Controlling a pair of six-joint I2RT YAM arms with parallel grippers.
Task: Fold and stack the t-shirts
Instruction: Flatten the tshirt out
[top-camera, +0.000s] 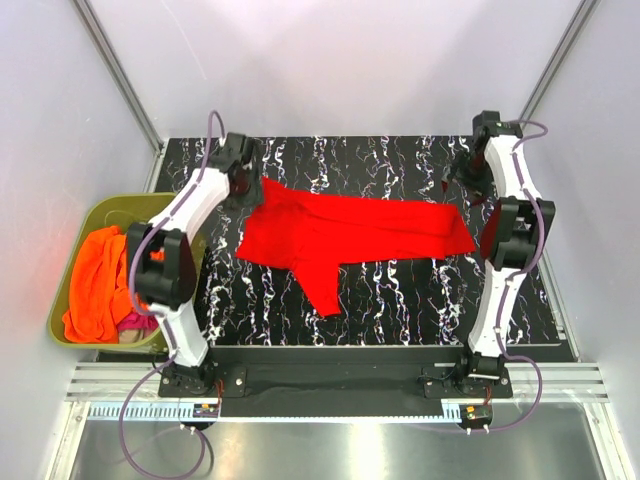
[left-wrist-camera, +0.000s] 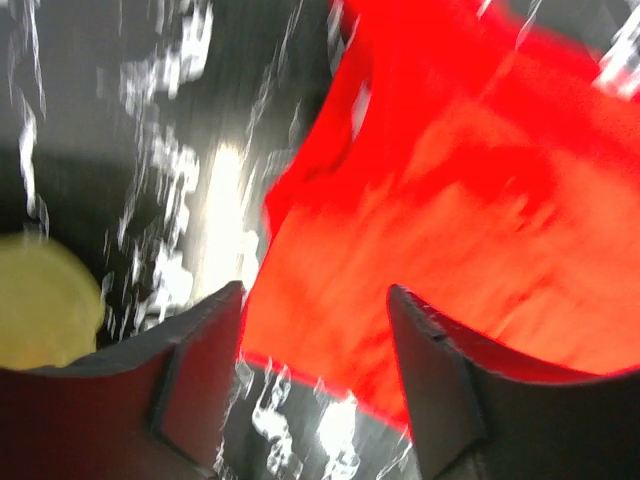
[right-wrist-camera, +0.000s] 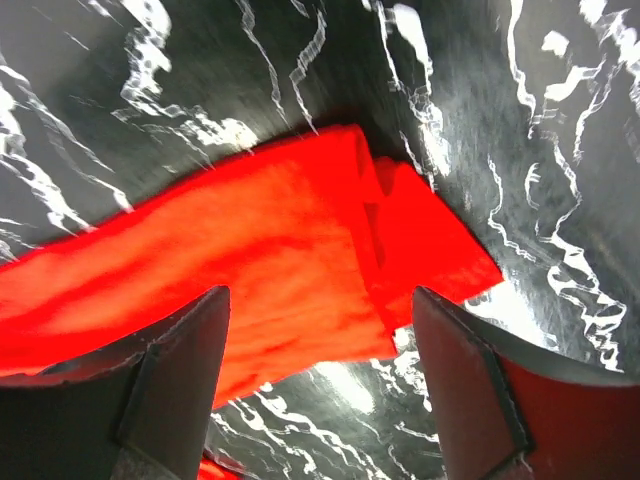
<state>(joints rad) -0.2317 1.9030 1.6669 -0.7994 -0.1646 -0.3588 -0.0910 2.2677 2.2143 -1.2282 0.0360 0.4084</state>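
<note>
Both arms far forward, left pincer (left-wrist-camera: 315, 300) and right pincer (right-wrist-camera: 320, 300) with jaws apart.

Black marbled tabletop (top-camera: 400, 300), pale walls (top-camera: 330, 60), metal corner rails (top-camera: 119, 75)

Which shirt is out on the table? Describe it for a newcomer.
Find the black white-veined table. Across its middle lies the red t-shirt, rumpled and partly folded over itself. It's the only shirt there; the orange shirt sits bunched in the olive-green tub at the left.

Bright even overhead light; left wrist view motion-blurred; glare on table (left-wrist-camera: 225, 200).
</note>
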